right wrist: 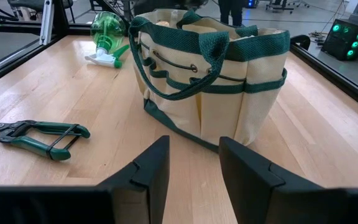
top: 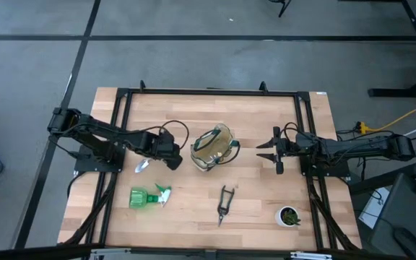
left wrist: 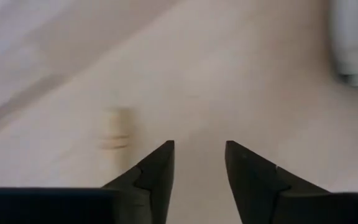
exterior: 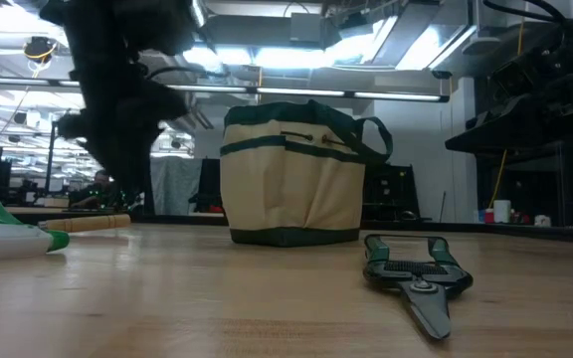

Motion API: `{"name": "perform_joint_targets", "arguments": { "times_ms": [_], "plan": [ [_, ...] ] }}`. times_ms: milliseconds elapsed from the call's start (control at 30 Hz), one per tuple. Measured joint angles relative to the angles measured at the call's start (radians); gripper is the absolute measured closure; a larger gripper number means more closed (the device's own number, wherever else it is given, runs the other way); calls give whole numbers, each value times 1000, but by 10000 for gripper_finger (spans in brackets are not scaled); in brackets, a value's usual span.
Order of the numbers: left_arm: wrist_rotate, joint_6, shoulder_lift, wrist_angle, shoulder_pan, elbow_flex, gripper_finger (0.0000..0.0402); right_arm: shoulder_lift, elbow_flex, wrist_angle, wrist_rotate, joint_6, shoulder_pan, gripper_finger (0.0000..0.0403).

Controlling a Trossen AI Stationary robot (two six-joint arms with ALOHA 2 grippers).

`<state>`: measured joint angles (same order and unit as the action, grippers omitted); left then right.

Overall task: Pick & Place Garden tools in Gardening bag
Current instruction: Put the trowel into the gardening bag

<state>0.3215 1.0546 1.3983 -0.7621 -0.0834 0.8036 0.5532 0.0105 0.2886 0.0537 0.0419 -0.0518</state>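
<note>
The cream canvas bag [top: 214,148] with dark green trim stands upright on its base at the table's middle. A silvery trowel [top: 141,167] lies on the table left of it, and its wooden handle shows in the low view [exterior: 93,224]. The green spray bottle [top: 150,196] lies on its side near the front left. The black-and-green shears [top: 224,204] lie flat in front of the bag. The rake does not show plainly. My left gripper [top: 173,160] is open above the table between trowel and bag, holding nothing. My right gripper [top: 262,152] is open just right of the bag [right wrist: 210,74].
A small white pot with a green plant [top: 289,215] stands near the front right corner. Black frame rails [top: 121,130] run along the table's left, right and far sides. Bare wood lies between the shears [exterior: 416,278] and the pot.
</note>
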Motion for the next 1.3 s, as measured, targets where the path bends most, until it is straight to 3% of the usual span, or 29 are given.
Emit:
{"name": "perform_joint_targets", "arguments": {
  "times_ms": [67, 233, 733, 900, 1167, 1300],
  "plan": [
    [43, 55, 0, -92, 0, 0, 246, 0, 0, 0, 0, 0, 0, 259],
    [35, 145, 0, -224, -1, 0, 221, 0, 0, 0, 0, 0, 0, 259],
    [-46, 127, 0, -197, 0, -9, 203, 0, 0, 0, 0, 0, 0, 259],
    [-105, 129, 0, -147, 0, -86, 203, 0, 0, 0, 0, 0, 0, 259],
    [-91, 138, -8, -5, -1, -231, 204, 0, 0, 0, 0, 0, 0, 259],
    [-90, 138, -6, 16, 0, -239, 210, 0, 0, 0, 0, 0, 0, 259]
  ]
}}
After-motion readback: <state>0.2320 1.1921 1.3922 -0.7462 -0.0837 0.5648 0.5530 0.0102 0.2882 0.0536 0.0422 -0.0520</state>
